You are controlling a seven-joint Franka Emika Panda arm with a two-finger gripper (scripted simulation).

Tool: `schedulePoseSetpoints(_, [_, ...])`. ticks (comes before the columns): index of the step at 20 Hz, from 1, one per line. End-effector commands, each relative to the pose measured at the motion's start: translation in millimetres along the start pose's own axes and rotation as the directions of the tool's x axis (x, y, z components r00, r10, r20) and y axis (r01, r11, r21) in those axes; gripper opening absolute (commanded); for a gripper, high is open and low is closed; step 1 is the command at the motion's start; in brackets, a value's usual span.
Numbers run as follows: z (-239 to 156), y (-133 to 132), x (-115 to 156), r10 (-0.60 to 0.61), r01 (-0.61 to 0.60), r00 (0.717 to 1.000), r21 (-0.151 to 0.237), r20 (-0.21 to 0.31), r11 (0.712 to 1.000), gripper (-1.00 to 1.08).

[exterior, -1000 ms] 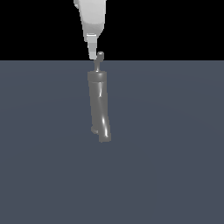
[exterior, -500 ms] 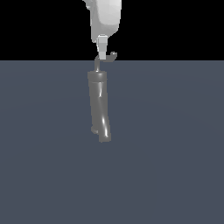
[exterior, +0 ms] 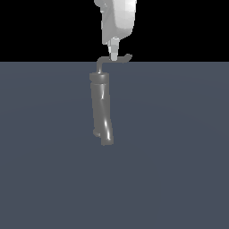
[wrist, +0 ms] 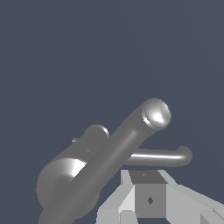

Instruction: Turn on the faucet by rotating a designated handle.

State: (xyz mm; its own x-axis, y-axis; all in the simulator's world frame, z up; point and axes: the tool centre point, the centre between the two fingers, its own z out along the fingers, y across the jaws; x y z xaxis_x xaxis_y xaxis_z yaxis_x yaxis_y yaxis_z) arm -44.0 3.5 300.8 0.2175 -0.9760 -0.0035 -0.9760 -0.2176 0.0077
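Note:
The faucet (exterior: 101, 107) is a thick glossy grey tube standing on the floor, bent at its lower end. The handle (exterior: 117, 59) is a thin L-shaped rod rising from the faucet's top and reaching toward the exterior view's right, ending in a small hooked tip. My white gripper (exterior: 114, 55) comes down from above, its fingers together, the tip touching the rod's horizontal part. In the wrist view the handle (wrist: 113, 153) runs diagonally, the faucet (wrist: 162, 156) lies behind it, and my gripper (wrist: 148, 188) sits just next to the rod.
A flat dark blue-grey floor (exterior: 179, 170) spreads all around the faucet. Black background lies above the horizon.
My gripper has moved toward the exterior view's right. The handle has swung with it, from a short stub over the faucet to a rod pointing to the right.

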Motion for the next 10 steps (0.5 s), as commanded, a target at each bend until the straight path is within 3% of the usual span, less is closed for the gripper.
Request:
schedulePoseSetpoints(1, [0, -5, 26, 0.033, -0.033, 0.999, 0.008, -0.003, 0.999, -1.00])
schedulePoseSetpoints(10, [0, -20, 54, 0.047, -0.047, 0.999, 0.008, -0.003, 0.999, -1.00])
